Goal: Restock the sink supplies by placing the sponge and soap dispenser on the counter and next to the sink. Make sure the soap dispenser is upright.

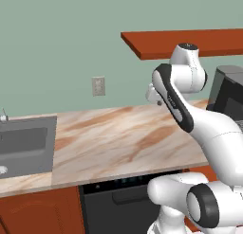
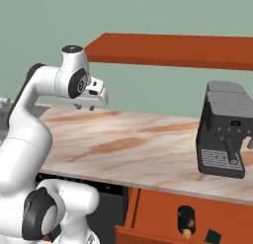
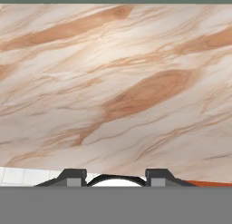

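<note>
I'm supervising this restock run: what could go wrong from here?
1. The dispenser seems to lie on its side in the low drawer; it may end up tipped.
2. Reaching down there, the arm could bump the coffee machine.
3. The sink is far off: a long carry.

No legible text, label, brand, number or sign appears in any view. The coffee machine standing on the tabletop carries a small dark display panel on its front, too small to read. The wall outlet above the tabletop is unmarked.
</note>
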